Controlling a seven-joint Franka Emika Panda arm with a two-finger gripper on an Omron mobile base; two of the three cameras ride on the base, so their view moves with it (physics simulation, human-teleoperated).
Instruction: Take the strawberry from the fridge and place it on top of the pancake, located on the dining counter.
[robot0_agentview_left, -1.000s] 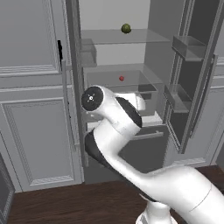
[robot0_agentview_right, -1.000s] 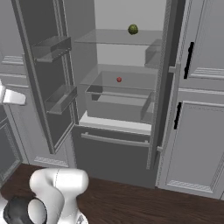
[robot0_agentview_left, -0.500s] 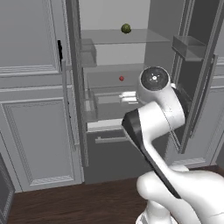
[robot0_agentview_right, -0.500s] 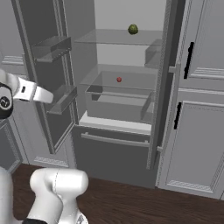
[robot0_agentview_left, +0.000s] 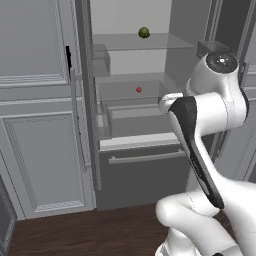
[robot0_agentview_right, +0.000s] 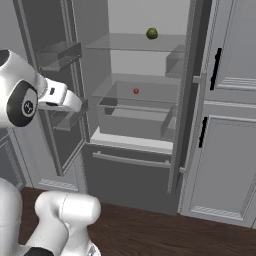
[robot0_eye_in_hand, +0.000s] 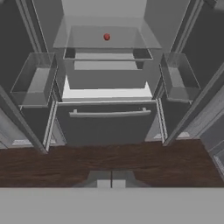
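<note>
Left base view has the fridge (robot0_agentview_left: 140, 125) standing with both doors swung open, its lower drawer (robot0_agentview_left: 145, 172) shut at 6 o'clock beneath the shelves. A dark green round item (robot0_agentview_right: 152, 33) sits on the top shelf at 12 o'clock. On the middle shelf the strawberry (robot0_eye_in_hand: 106, 37) lies well apart from the gripper (robot0_eye_in_hand: 111, 183), whose fingertips rest close together, jaws narrow.

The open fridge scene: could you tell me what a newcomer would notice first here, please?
The tall dark grey fridge stands wide open, both doors swung out. A tiny red strawberry sits alone on its middle glass shelf, with a dark green round item on the shelf above. The white robot arm rises in front.
</note>
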